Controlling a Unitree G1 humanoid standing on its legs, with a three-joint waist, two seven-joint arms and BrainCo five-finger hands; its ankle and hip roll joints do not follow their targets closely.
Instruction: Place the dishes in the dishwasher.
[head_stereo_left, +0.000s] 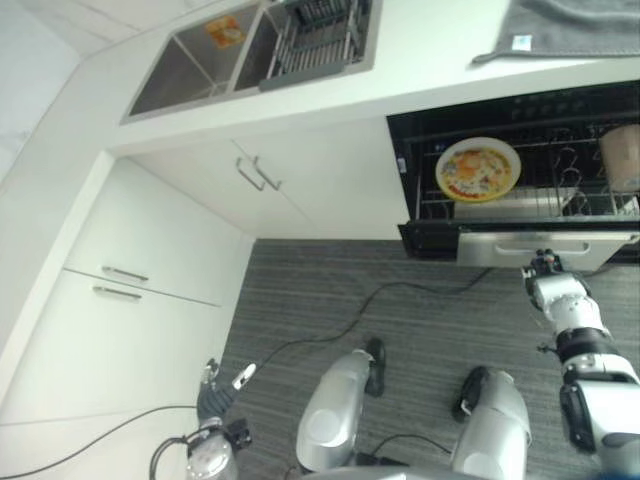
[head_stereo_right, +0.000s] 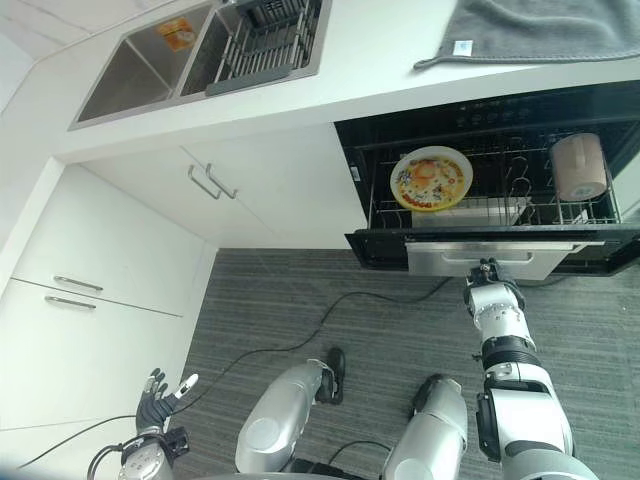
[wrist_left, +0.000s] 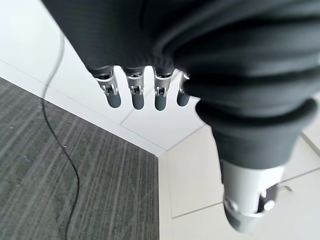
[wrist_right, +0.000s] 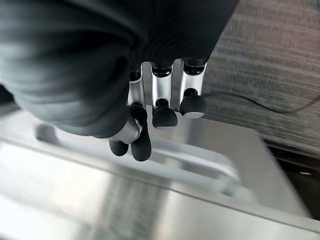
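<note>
Dishwasher (head_stereo_right: 480, 200) stands open under the table (head_stereo_right: 400, 70), a plate (head_stereo_right: 431, 178) and cup (head_stereo_right: 578, 166) in its rack. Right robot hand (head_stereo_right: 487, 272), fingers curled, holds the drawer handle (head_stereo_right: 485, 258); left robot hand (head_stereo_right: 160, 392) hangs spread near the floor.

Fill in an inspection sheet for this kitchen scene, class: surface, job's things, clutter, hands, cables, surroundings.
Surface: white counter with a double sink.
Job's things: patterned plate and mug in the open dishwasher rack.
Clutter: grey towel on the counter; drying rack in the sink.
Hands: right hand at the dishwasher handle, fingers curled; left hand open, low by the cabinets.
Cables: black cables on the floor.
Surroundings: grey striped floor.
</note>
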